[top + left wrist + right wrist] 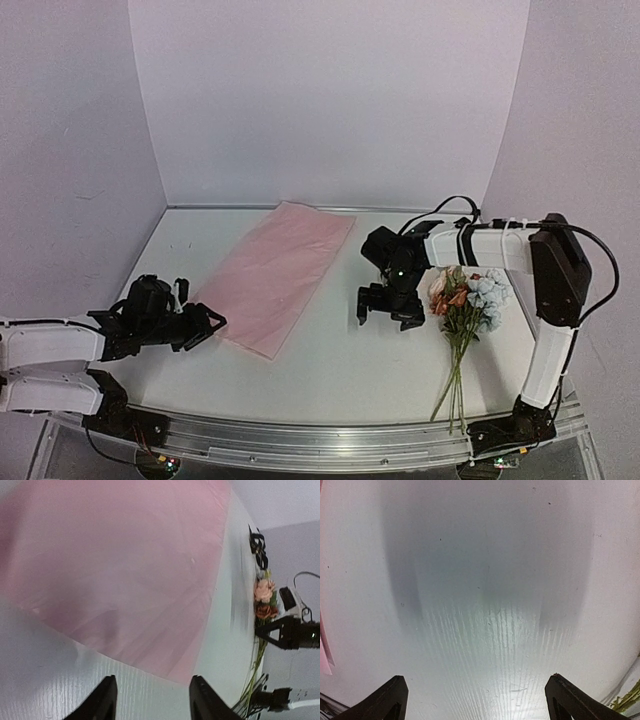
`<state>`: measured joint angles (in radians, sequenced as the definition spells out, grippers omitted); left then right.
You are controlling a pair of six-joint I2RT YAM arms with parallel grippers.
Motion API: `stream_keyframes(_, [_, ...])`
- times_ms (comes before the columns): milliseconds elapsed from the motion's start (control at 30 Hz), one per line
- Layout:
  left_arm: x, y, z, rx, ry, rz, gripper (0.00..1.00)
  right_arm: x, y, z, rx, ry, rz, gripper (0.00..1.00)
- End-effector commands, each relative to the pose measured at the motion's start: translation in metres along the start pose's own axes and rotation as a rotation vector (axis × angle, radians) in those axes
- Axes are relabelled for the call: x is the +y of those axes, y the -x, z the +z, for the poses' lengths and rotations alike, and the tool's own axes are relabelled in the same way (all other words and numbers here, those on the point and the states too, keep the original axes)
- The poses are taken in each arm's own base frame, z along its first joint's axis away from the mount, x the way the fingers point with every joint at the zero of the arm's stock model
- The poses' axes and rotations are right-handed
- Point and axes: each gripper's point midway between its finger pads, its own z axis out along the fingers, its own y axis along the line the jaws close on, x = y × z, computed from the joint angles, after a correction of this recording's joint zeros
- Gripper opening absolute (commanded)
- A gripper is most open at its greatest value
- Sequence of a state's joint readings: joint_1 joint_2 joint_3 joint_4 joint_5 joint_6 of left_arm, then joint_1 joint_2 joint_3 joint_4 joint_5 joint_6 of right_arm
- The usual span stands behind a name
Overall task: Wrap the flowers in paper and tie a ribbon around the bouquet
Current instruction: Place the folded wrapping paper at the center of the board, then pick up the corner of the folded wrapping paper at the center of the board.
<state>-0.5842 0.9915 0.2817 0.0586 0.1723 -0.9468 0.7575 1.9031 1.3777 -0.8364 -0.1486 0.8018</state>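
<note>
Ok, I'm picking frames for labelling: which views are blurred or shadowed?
Top external: sharp, evenly lit. Left wrist: motion-smeared, the paper soft, the flowers streaked at the right edge. Right wrist: wide-angle bend, two broad dark shadows on the table.

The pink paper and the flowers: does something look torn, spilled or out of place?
Nothing stands out. The paper lies flat on the table, skewed to its edges, with no tear visible. The flowers lie together to its right, apart from it. No ribbon shows in any view.
</note>
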Motion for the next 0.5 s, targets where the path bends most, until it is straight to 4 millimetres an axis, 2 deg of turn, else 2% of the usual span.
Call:
stream_keyframes(0, [0.012,0.049,-0.028,-0.267,0.125,-0.103,0.64,0.024,0.016,-0.004,-0.03,0.045,0.028,0.98])
stream_keyframes(100, [0.034,0.058,-0.036,-0.303,0.181,-0.185,0.68,0.038,0.019,0.004,-0.005,0.066,0.039,0.98])
stream_keyframes(167, [0.042,0.057,-0.031,-0.278,0.154,-0.242,0.7,0.052,0.023,0.007,0.003,0.101,0.058,0.98])
stream_keyframes(300, [0.034,0.047,-0.017,-0.202,0.011,-0.337,0.74,0.07,0.025,0.015,0.017,0.137,0.063,0.98])
stream_keyframes(467, [0.026,0.033,-0.008,-0.14,-0.118,-0.465,0.73,0.08,0.028,0.024,0.033,0.155,0.088,0.98])
